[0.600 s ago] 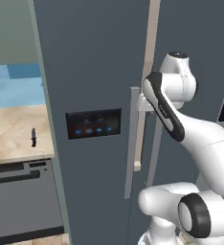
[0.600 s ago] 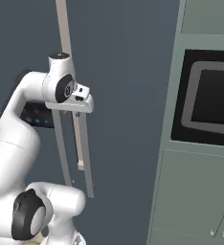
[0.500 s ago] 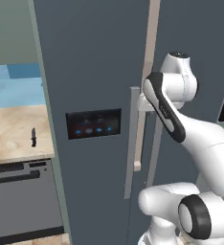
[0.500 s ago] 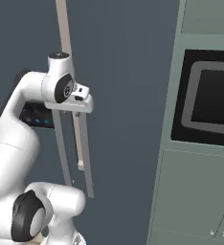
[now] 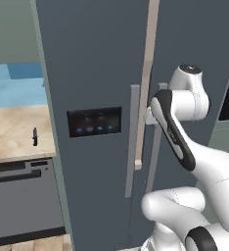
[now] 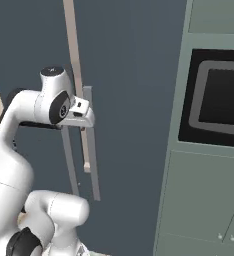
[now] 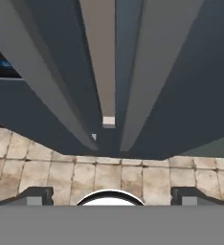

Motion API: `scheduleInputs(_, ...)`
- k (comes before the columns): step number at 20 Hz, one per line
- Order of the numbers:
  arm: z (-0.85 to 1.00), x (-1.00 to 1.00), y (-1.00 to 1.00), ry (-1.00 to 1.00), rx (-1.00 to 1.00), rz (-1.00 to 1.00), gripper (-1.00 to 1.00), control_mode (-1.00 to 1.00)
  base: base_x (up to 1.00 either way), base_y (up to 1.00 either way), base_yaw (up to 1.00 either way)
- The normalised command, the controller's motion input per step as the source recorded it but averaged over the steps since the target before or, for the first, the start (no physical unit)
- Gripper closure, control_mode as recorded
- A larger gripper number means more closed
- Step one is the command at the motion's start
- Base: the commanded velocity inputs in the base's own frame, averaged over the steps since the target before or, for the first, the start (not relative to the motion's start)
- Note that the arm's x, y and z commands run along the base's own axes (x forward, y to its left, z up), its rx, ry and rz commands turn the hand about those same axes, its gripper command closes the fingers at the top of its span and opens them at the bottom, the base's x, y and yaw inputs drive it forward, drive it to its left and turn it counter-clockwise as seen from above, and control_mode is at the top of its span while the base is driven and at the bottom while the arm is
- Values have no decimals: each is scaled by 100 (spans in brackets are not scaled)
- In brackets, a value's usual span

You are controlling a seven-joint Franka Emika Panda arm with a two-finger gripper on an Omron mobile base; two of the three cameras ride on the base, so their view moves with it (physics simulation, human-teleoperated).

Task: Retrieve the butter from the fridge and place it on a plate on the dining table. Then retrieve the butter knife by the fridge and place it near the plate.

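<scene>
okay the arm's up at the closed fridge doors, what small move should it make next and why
Probably ease the open gripper forward around the right grey vertical bar handle of the tall dark slate-blue fridge, then close. The doors look shut, the fingertips hold nothing, and both handles lie just ahead in the hand view.

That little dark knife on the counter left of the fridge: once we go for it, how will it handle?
The butter knife looks very thin and small, so probably light and stiff. It seems to lie flat on the beige counter, so a nudge could slide it. Its narrow shape gives the open gripper little to close on; it may slip.
</scene>
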Motion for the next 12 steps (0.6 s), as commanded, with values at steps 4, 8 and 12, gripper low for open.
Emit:
scheduleInputs(4,0,0,0,0,0,0,-100,100,-84,1,0)
scheduleInputs(8,0,0,0,0,0,0,-100,100,-56,3,0)
scheduleInputs(12,0,0,0,0,0,0,-100,100,12,2,0)
